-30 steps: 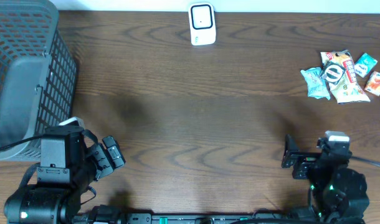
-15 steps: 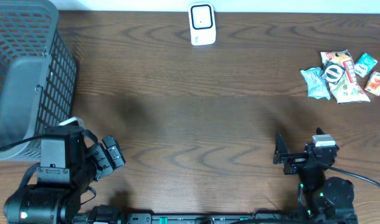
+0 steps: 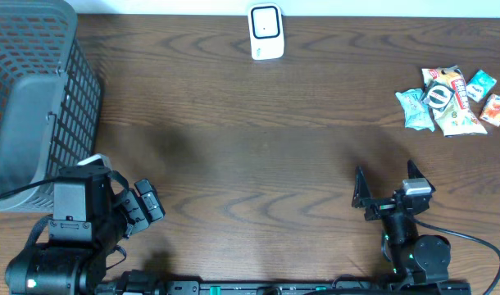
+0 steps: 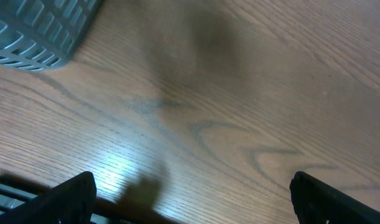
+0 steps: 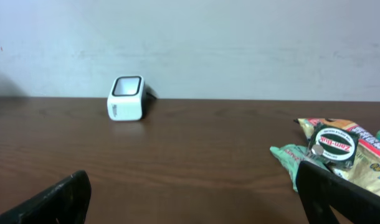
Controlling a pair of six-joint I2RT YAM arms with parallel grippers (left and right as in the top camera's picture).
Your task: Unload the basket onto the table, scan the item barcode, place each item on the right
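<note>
A white barcode scanner [image 3: 265, 32] stands at the table's far edge, and the right wrist view shows it upright at the left [image 5: 126, 98]. A pile of snack packets [image 3: 451, 100] lies at the far right; a small dark packet with a white logo rests on top of it. My right gripper [image 3: 385, 182] is open near the front edge, well short of the pile, its jaws [image 5: 193, 199] holding nothing. At the front left my left gripper [image 3: 152, 205] is also open, with only bare wood between its jaws [image 4: 193, 199].
A grey mesh basket [image 3: 29, 98] fills the far left of the table, and its corner shows in the left wrist view [image 4: 40, 31]. A pale wall runs behind the table's far edge.
The right arm has shifted left and swung its gripper up to face the far side of the table. The left arm has not moved.
</note>
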